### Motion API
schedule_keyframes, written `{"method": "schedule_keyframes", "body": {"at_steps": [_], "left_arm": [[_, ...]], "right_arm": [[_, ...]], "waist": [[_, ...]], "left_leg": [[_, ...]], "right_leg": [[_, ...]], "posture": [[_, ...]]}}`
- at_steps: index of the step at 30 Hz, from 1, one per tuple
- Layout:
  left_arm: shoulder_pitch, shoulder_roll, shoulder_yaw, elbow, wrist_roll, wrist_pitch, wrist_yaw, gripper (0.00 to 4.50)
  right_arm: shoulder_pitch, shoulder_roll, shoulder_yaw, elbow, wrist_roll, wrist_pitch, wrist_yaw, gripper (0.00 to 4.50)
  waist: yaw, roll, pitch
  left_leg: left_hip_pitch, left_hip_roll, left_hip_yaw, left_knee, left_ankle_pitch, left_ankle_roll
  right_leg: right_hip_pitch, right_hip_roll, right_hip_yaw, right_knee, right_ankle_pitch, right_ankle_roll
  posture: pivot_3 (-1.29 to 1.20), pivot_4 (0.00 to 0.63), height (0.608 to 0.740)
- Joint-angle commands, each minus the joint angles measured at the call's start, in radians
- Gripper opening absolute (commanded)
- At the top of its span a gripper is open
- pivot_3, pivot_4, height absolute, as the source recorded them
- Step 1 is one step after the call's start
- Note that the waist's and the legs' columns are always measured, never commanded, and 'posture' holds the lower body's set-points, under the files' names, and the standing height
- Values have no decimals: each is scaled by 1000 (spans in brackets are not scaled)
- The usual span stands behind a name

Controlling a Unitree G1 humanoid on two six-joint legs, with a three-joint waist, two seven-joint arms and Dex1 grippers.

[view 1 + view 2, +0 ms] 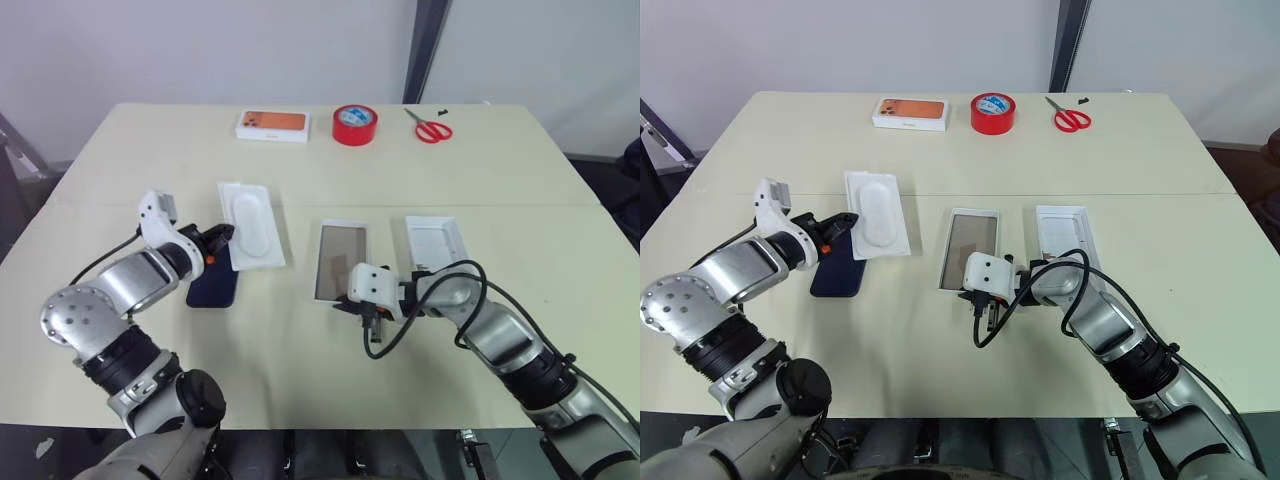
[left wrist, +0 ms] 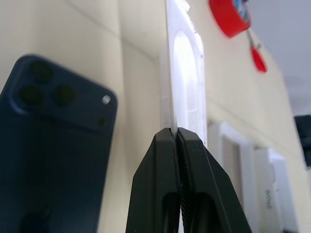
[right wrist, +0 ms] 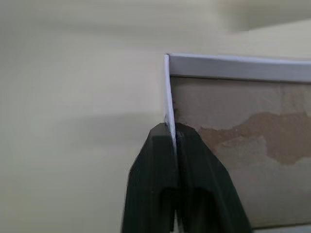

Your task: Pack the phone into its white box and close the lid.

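Presently the slim navy-blue glossy phone (image 1: 213,284) lies face down on the beige table (image 1: 300,380). Just right of it, the left gripper (image 1: 224,236) pinches the white oval-recess insert (image 1: 252,224). Further right, the right gripper (image 1: 357,301) clamps the shallow white cardboard tray's (image 1: 341,262) wall.

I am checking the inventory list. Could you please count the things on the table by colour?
White: 4: insert, open tray, second tray, orange-phone box
Red: 2: tape roll, scissors
Dark blue: 1: phone
Total: 7
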Motion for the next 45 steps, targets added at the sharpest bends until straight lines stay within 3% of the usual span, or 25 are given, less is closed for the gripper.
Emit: {"method": "schedule_keyframes", "body": {"at_steps": [1, 12, 16, 20, 27, 38, 42, 45], "left_arm": [[-35, 22, 37, -11, -78, 9, 35, 0], [-19, 18, -32, 34, -279, 9, 193, 0], [11, 36, -99, 61, -387, -37, 272, 0], [77, 79, -231, 74, -551, -133, 372, 0], [221, 238, -526, 46, -806, -347, 492, 0], [279, 372, -777, 1, -922, -587, 502, 0], [285, 409, -803, -7, -924, -625, 475, 1382], [284, 428, -807, -16, -924, -650, 443, 2914]], "right_arm": [[-9, 48, 4, -93, 28, 60, -1, 23], [-52, 175, 81, -25, -24, 55, -32, 23], [-55, 193, 59, -50, 12, 100, -19, 1448], [-34, 159, -48, -140, 83, 158, -16, 3499], [26, -24, -192, -214, 168, 175, 48, 3499], [-2, -15, -178, -136, 130, 127, 3, 3499], [-11, -6, -174, -122, 125, 116, -5, 3552], [-17, -2, -175, -108, 121, 116, -13, 3552]], "waist": [[-2, 0, 0], [1, -1, 0], [-1, -1, 0], [0, -1, 0], [1, -2, 0], [1, -1, 0], [1, -1, 0], [1, -1, 0]], "left_leg": [[0, 0, 0, 0, 0, 0], [0, 0, 0, 0, 0, -1], [0, 0, 0, 0, 0, -1], [0, 0, 0, 0, 0, -1], [0, -1, -1, 0, 0, 0], [0, -1, 0, 0, 0, 0], [0, -1, 0, 0, 0, 0], [0, -1, 0, 0, 0, 0]], "right_leg": [[0, 0, 0, 0, 0, 0], [0, 0, 0, 0, 0, 0], [0, 0, 0, 0, 0, 0], [-1, 0, 0, 1, 0, 0], [0, -2, 0, 0, 0, 0], [0, -2, 0, 0, 0, 0], [0, -2, 0, -1, 0, 0], [1, -2, 0, -1, 0, 0]], "posture": [[0, 150, 725], [0, 150, 725], [0, 150, 725], [0, 150, 725], [0, 150, 725], [0, 150, 725], [0, 150, 725], [0, 150, 725]]}}
